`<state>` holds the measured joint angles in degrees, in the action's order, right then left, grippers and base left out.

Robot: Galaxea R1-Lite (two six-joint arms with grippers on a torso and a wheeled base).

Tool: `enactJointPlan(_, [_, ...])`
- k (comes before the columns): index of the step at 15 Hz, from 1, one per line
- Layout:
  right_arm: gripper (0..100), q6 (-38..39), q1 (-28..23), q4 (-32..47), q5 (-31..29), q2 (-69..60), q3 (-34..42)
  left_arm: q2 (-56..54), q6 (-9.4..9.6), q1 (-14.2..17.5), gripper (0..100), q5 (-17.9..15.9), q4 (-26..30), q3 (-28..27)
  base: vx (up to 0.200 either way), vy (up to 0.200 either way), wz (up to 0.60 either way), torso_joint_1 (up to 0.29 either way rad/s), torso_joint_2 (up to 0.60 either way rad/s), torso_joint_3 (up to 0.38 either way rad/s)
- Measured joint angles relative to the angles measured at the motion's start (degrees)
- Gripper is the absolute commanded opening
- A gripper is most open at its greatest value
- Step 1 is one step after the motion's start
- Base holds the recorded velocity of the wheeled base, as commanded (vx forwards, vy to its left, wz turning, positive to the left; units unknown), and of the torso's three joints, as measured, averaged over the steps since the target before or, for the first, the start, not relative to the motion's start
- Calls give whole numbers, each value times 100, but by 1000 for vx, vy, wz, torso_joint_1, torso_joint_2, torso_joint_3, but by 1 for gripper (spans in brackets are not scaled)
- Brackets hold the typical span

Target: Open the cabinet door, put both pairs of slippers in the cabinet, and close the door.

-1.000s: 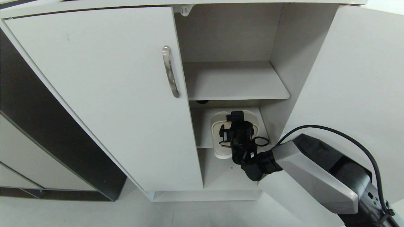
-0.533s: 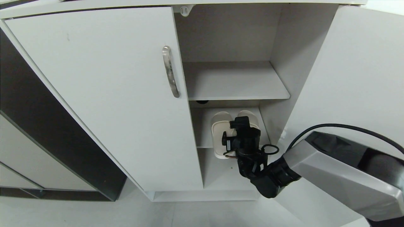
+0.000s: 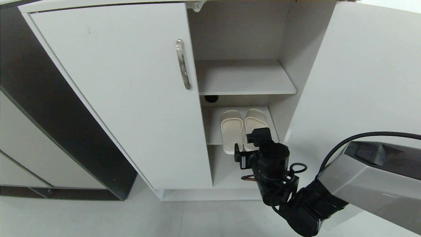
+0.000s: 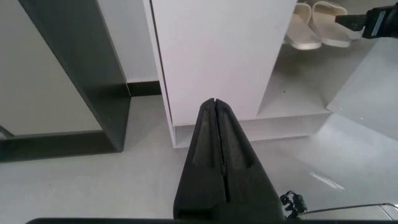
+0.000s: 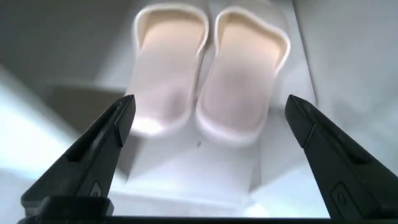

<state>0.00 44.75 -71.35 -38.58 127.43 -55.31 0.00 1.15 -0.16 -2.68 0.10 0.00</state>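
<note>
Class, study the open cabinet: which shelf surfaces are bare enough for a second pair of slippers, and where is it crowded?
Upper shelf: bare from the closed door to the right side wall. Bottom compartment floor: bare, though the right end effector, open, hangs before it. Middle shelf: crowded, the white slippers side by side take most of it.
</note>
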Motion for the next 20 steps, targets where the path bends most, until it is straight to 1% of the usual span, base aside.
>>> enactJointPlan(9, [100, -16, 41, -180, -12, -88, 182, 0, -17, 0, 0, 4, 0, 0, 0, 0, 0, 0, 0, 0])
enactJointPlan(20, [100, -55, 28, -149, -17, -113, 272, 0, -13, -2, 0, 1, 0, 0, 0, 0, 0, 4, 2, 184])
